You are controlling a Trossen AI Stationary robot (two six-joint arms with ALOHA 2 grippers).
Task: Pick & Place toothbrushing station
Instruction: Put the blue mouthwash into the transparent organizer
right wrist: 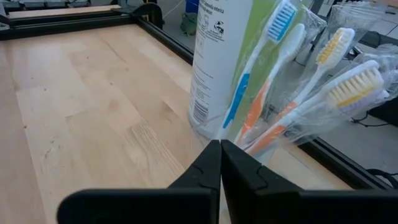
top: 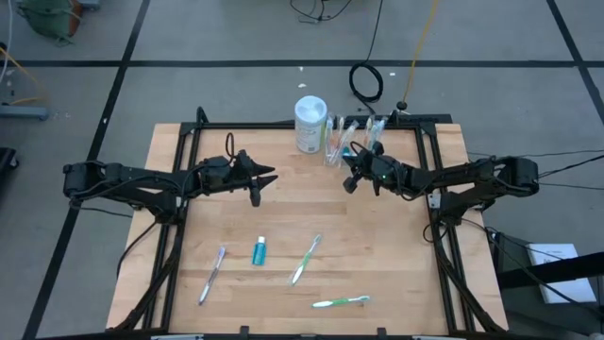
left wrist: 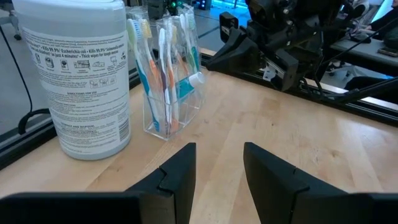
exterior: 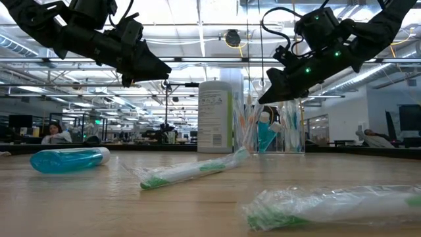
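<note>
Right gripper: fingers pressed together, nothing between them, raised above the table. Just ahead of its tips stands the toothbrushing station, a clear holder at the table's far edge, filled with upright wrapped toothbrushes. A white wipes canister stands touching or just beside the holder, on the side away from this gripper.

Left gripper: fingers spread, holding nothing, raised, well apart from the right gripper and pointed toward it; station ahead and off to one side.

Nearer table half, on the near side of both grippers: blue tube, three wrapped toothbrushes, lying flat, apart.
</note>
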